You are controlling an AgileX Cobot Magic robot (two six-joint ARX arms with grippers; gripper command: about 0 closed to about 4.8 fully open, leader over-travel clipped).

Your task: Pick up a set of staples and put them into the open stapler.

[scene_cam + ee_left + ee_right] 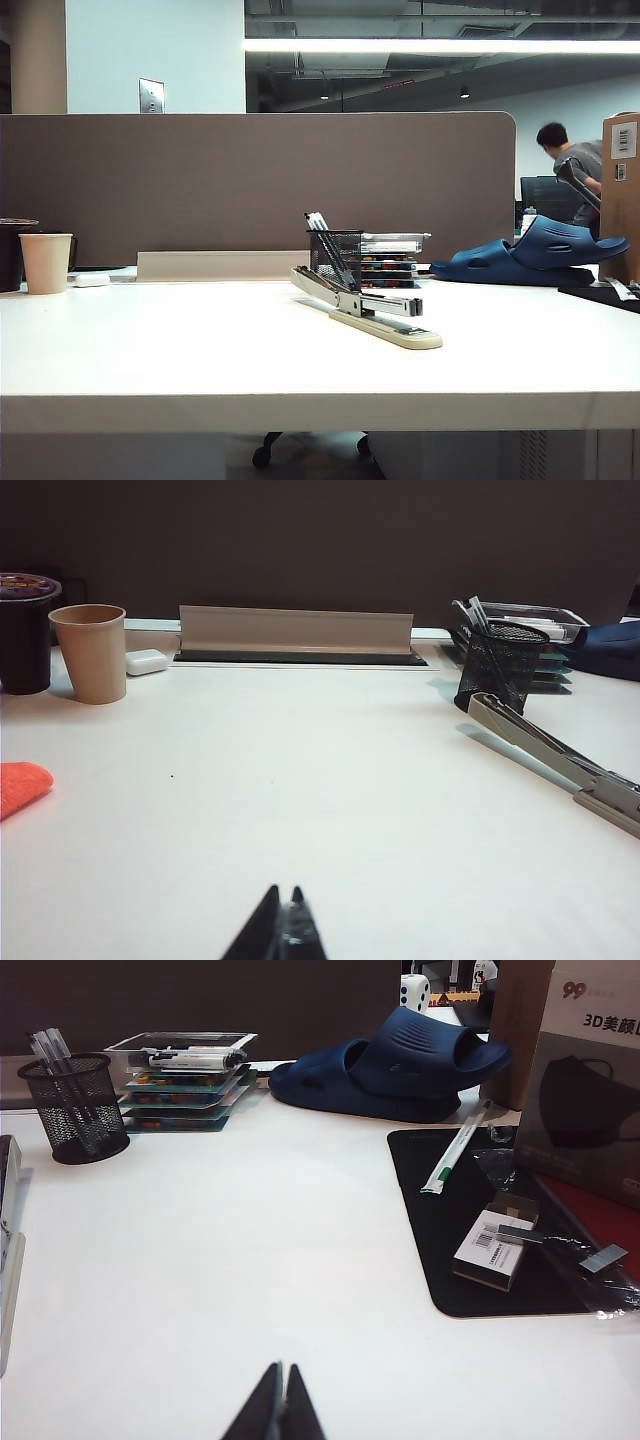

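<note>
The stapler lies open in the middle of the white table, beige base flat, upper arm tilted up toward the left. It also shows in the left wrist view as the stapler and at the picture's edge in the right wrist view as the stapler. A grey set of staples rests across a small box on a black mat; a lighter strip lies nearby. My left gripper and right gripper hover low over bare table, both shut and holding nothing. Neither shows in the exterior view.
A black mesh pen holder and stacked trays stand behind the stapler. A paper cup, dark cup and an orange object sit on the left. Blue slippers, a wrapped straw and a carton are on the right.
</note>
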